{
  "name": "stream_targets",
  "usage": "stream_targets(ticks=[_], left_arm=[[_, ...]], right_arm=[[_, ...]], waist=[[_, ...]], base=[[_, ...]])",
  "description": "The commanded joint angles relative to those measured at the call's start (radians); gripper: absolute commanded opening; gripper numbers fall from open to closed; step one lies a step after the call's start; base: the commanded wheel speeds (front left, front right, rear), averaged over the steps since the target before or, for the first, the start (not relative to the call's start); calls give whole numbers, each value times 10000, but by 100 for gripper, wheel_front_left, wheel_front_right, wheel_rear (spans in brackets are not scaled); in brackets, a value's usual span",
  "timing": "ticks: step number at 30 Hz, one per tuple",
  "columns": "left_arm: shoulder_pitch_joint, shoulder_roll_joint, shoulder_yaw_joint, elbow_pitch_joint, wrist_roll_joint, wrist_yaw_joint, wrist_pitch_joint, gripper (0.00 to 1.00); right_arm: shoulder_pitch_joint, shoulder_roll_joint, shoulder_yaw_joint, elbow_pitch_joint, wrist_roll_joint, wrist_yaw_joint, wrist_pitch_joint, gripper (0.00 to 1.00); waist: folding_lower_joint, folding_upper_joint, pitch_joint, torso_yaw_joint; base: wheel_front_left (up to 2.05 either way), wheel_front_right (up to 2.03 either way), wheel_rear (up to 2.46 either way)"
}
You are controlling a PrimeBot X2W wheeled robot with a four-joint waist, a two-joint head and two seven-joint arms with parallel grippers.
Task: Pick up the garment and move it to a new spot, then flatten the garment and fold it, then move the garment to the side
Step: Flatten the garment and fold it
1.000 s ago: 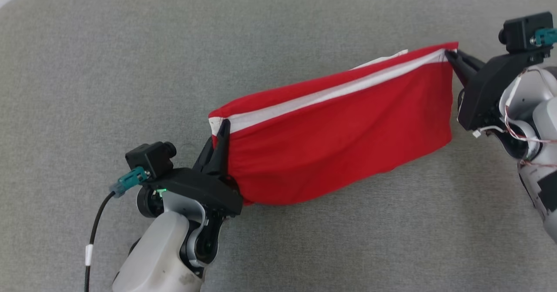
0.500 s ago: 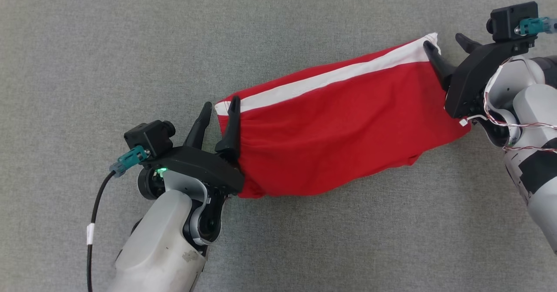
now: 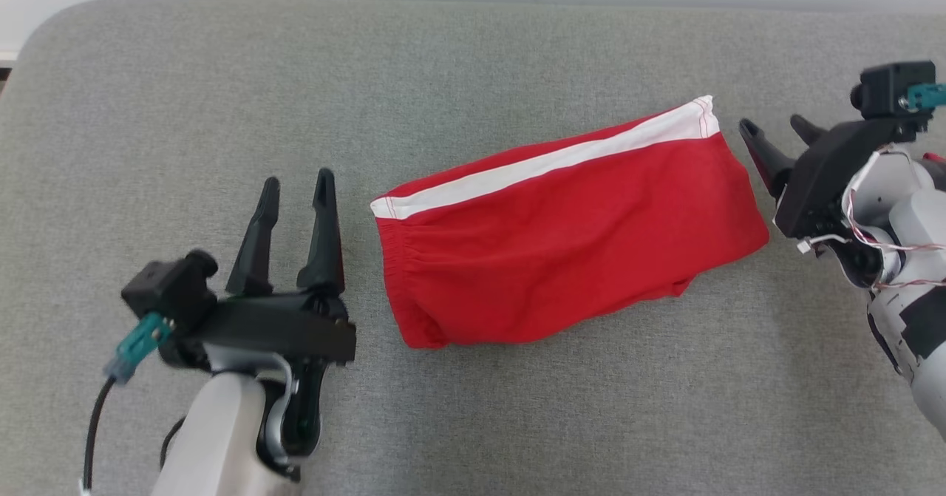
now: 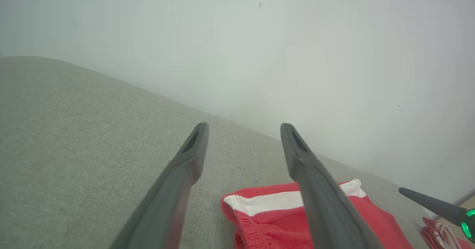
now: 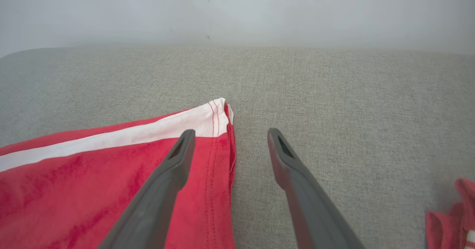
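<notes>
We find the red garment point(image 3: 569, 230), white band along its far edge, lying folded on the grey cushion point(image 3: 473, 60) between our two arms and apart from both. Our left pincer point(image 3: 298, 178) stands spread just beside its left end. Our right pincer point(image 3: 772, 122) is spread too, near the right end (another red cloth point(image 5: 451, 219) peeks in at the right wrist view's corner).

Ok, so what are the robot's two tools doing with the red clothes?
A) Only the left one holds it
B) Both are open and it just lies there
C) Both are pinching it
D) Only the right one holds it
B: the left tool and right tool both stand with fingers spread, gripping nothing, while the red garment lies on the grey cushion between them.
</notes>
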Motion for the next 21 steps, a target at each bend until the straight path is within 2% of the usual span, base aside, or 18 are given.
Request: stream_targets(ticks=[1, 7, 10, 17, 21], left_arm=[[342, 10, 143, -267, 378, -61, 2, 100], [1658, 11, 533, -1404, 1567, -270, 1, 100], [2155, 7, 699, -1724, 1803, -273, 1, 100], [2938, 5, 987, -2035, 1822, -282, 0, 100], [3169, 7, 977, -2228, 1549, -198, 0, 100]], right_arm=[[199, -26, -41, 89, 145, -27, -92, 100], [453, -91, -204, 643, 387, -27, -178, 100], [451, -52, -291, 973, 462, -27, -172, 100], [400, 262, -486, 1606, 694, -27, -129, 100], [299, 400, -421, 2192, 448, -27, -15, 100]], waist=[[2, 0, -89, 70], [2, 0, -27, 370], [2, 0, 32, 546], [2, 0, 154, 901], [2, 0, 243, 1090]], base=[[0, 0, 0], [0, 0, 0], [0, 0, 0], [0, 0, 0], [0, 0, 0]])
